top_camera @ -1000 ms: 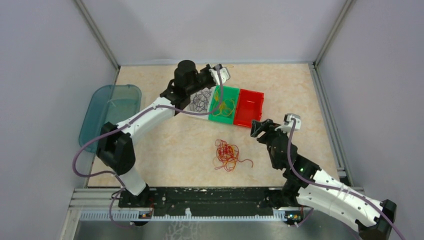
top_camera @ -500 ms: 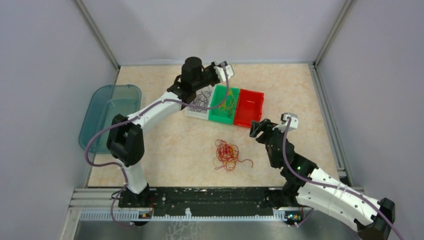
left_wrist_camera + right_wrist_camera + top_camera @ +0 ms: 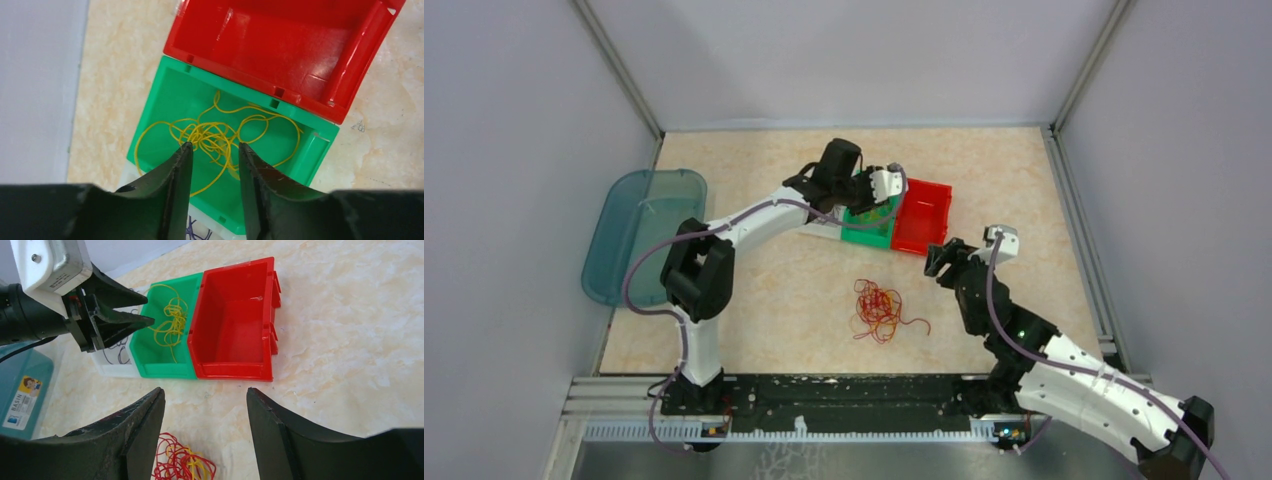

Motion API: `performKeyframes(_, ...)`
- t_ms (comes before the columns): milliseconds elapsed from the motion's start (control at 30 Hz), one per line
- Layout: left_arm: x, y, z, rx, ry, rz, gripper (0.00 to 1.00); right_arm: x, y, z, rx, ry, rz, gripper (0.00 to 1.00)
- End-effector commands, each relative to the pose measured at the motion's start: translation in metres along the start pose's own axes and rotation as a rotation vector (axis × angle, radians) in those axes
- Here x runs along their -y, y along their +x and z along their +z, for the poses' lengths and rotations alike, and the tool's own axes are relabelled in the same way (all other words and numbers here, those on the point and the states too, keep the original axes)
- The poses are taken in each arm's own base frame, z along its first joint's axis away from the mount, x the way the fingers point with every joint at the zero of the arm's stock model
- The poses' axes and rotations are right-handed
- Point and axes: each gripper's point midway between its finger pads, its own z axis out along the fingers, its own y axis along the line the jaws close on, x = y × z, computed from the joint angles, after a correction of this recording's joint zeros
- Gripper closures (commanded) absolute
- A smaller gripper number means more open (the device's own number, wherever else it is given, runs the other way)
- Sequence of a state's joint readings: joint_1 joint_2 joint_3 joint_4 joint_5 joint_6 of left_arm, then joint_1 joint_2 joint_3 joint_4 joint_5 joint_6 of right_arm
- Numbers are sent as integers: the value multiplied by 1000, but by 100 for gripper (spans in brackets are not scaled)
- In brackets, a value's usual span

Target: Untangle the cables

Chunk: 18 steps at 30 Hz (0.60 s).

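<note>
A tangle of red and yellow cables point(image 3: 879, 310) lies on the table mid-front, and shows at the bottom of the right wrist view point(image 3: 182, 462). Loose yellow cables point(image 3: 215, 135) lie inside the green bin point(image 3: 305, 150). My left gripper point(image 3: 214, 146) hovers just over them, open, with nothing pinched between its fingers point(image 3: 142, 320). Dark cables point(image 3: 117, 352) sit in the white bin, mostly hidden by the left arm. My right gripper point(image 3: 205, 392) is open and empty above the table, between the bins and the tangle, to the tangle's right point(image 3: 936, 262).
The empty red bin point(image 3: 921, 215) joins the green bin's right side, with the white bin point(image 3: 112, 367) on its left. A teal plastic basin point(image 3: 639, 225) rests at the table's left edge. Metal frame rails line the back and sides.
My left arm came down over the green bin, and its jaws went from shut to open. The right arm barely moved.
</note>
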State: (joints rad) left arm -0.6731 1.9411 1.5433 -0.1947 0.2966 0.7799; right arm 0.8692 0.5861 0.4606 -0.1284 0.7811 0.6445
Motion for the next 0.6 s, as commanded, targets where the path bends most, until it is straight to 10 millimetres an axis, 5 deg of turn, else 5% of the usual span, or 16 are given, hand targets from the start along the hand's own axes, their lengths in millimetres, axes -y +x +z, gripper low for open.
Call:
performKeyframes(0,8,0,-1,-41,61,-28,50,-10,-19,-2,9,-3,32,38)
performKeyframes(233,19,-34,-40,26,218,-93,9,-13,-17,-1,-19,-13,34,38)
performKeyframes(433,10,-86,-106,140,264,-126,1,-30,6,3,-134,-82,-9,33)
performKeyframes(567,43,-67,-134,79,329,-160,1,-45,43,6,-284,-153,-39,27)
